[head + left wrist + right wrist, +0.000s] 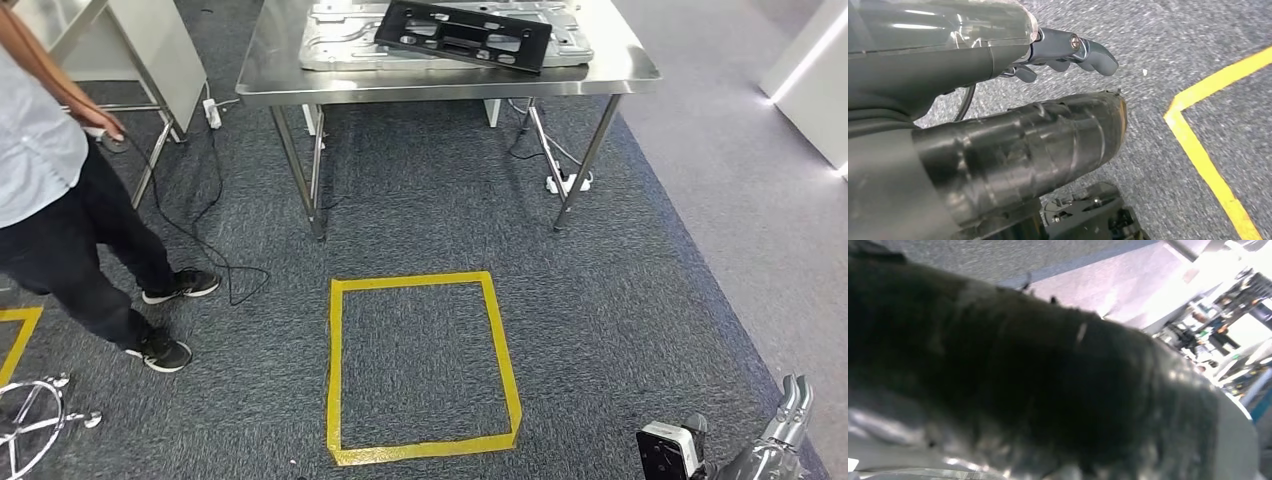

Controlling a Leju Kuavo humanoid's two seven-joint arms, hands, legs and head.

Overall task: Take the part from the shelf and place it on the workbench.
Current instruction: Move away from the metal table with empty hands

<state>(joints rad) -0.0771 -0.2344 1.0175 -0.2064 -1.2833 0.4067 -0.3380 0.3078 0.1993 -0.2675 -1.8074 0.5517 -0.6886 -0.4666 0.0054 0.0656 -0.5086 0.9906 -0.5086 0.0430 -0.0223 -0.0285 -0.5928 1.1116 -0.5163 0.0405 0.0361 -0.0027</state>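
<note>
A long black part with several holes lies across a silver pressed-metal plate on the steel workbench ahead of me. My right hand hangs low at the bottom right, far from the bench, fingers stretched out with nothing in them. In the right wrist view, that hand is a dark blur close to the lens. My left hand hangs over the carpet, its fingers apart from the thick thumb and holding nothing.
A yellow tape square marks the carpet between me and the bench; its corner lies near my left hand. A person stands at the left beside a white cabinet. Cables and a power strip lie under the bench. A chrome stool base sits at the lower left.
</note>
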